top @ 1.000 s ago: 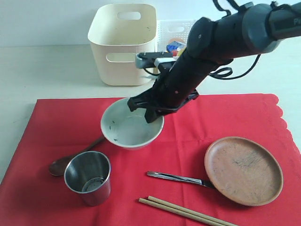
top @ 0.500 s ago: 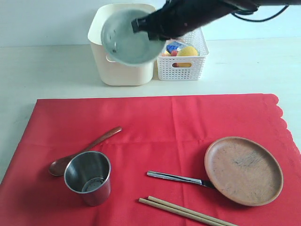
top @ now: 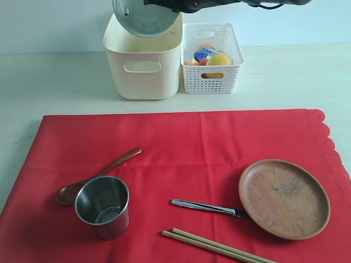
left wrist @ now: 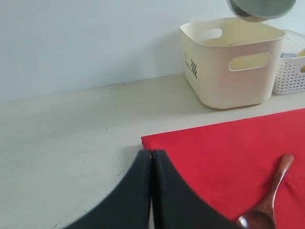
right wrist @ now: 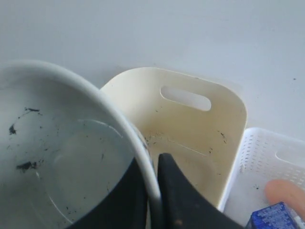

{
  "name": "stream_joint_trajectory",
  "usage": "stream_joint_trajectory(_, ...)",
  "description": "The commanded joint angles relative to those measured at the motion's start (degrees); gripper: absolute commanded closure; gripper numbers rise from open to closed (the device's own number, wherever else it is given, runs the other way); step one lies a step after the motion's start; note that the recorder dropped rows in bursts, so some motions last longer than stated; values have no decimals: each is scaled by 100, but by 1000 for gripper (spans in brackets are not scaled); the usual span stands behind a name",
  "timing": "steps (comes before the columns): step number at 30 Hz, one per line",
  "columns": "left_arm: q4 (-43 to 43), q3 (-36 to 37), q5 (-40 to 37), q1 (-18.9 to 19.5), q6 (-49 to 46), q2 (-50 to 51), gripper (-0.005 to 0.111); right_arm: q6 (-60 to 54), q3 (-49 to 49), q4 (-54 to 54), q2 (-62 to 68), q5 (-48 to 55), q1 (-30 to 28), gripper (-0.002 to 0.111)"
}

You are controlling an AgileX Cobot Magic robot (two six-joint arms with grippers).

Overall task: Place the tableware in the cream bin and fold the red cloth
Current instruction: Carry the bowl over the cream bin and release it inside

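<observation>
I have the pale green-white bowl (right wrist: 62,157) clamped by its rim in the right hand (right wrist: 155,164), one finger inside the rim and one outside. It hangs steeply tilted, off to one side of the grip. The cream bin (right wrist: 200,129) sits directly below the hand, its mouth open and nothing visible inside. The white lattice basket (top: 211,60) of toy food is just beside it.

The left hand (left wrist: 151,191) has its fingers pressed together on nothing. It hovers over bare tabletop (left wrist: 71,138) near a corner of the red cloth (left wrist: 224,148), and the dark brown spoon (left wrist: 269,195) lies just beyond it.

My worry is the grip. It is a thin pinch on a smooth rim with the bowl's weight hanging off to one side, so any jerk could let the bowl swing or slide out. I judge the hand to be just above the bin's rim. Letting go from there could make the bowl clip the wall and rock the bin against the basket. Lowering off-centre could catch the bowl's low edge on the bin's rim.

The steel cup (top: 103,205), wooden plate (top: 284,197), knife (top: 205,207) and chopsticks (top: 214,245) lie on the cloth, well apart from either hand, so folding cannot begin yet.
</observation>
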State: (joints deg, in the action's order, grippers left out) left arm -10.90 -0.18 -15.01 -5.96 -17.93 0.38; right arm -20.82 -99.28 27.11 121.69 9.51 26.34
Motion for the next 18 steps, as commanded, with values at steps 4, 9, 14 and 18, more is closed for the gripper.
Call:
stream_joint_trajectory(4, 0, 18, 12, 3, -6, -38, 105, 63, -164, -20, 212, -373, -32, 108)
stream_joint_trajectory(9, 0, 18, 12, 3, -6, -38, 105, 441, -164, 62, 217, -584, -32, 94)
stream_joint_trajectory(14, 0, 18, 12, 3, -6, -38, 105, 453, -164, 99, 217, -823, -32, 69)
stream_joint_trajectory(18, 0, 18, 12, 3, -6, -38, 105, 468, -164, 129, 206, -834, -32, 50)
